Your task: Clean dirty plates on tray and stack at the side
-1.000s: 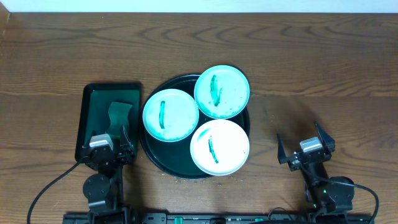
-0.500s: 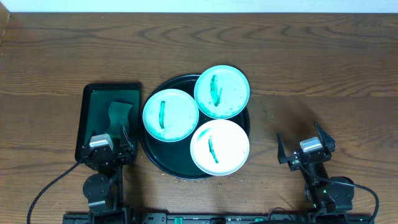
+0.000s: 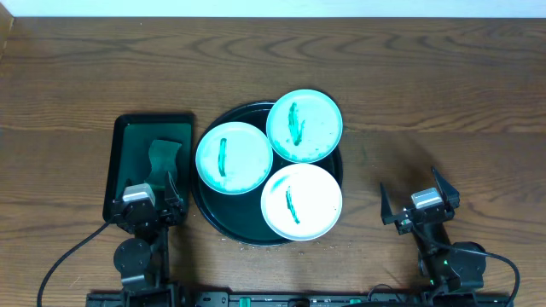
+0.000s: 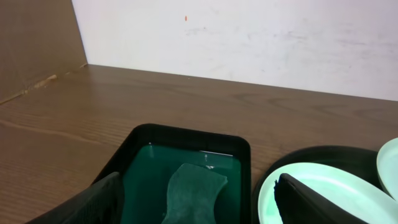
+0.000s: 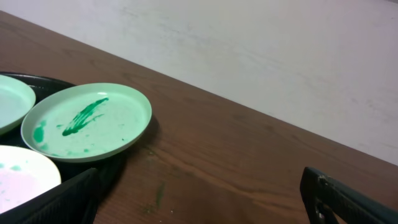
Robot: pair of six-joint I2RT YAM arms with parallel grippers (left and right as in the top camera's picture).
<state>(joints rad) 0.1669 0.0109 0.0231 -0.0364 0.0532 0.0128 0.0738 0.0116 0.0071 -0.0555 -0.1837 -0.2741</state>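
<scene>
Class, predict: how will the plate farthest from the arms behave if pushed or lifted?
The plate looks rigid and thin-walled, so it likely lifts whole and feels light. It sits over the tray rim, so a push may rock or slide it.

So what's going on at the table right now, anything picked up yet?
Nothing is being handled yet. Both arms sit at the near edge of the table, with the left gripper and the right gripper open and empty. The three plates lie on the round tray, each streaked green. A dark green pad lies in the rectangular tray beside it.
</scene>
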